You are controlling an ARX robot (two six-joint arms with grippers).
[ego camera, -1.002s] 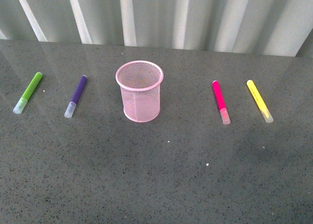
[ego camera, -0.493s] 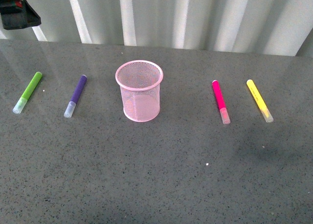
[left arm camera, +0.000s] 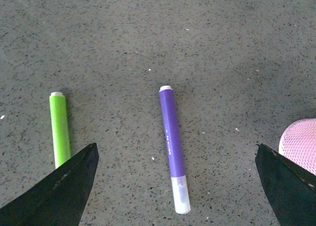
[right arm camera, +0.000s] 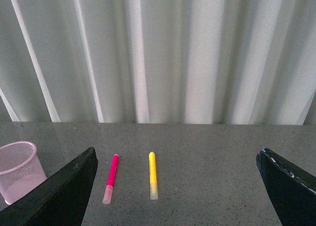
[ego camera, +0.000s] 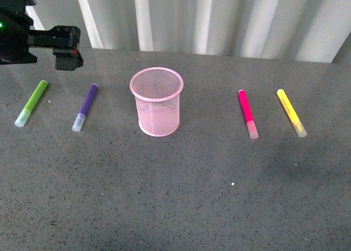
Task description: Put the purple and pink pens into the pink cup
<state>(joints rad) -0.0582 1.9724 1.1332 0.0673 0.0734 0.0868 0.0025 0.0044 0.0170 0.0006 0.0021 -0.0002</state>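
Left gripper [ego camera: 67,55] hovers up behind the purple pen [ego camera: 86,106], jaws spread wide, nothing held. The pen lies flat, left of the pink cup [ego camera: 157,106]. Best to descend straight and pinch mid-barrel, not the cap. Pink pen [ego camera: 247,113] lies right of the cup; right gripper [right arm camera: 175,186] likewise agape, empty.
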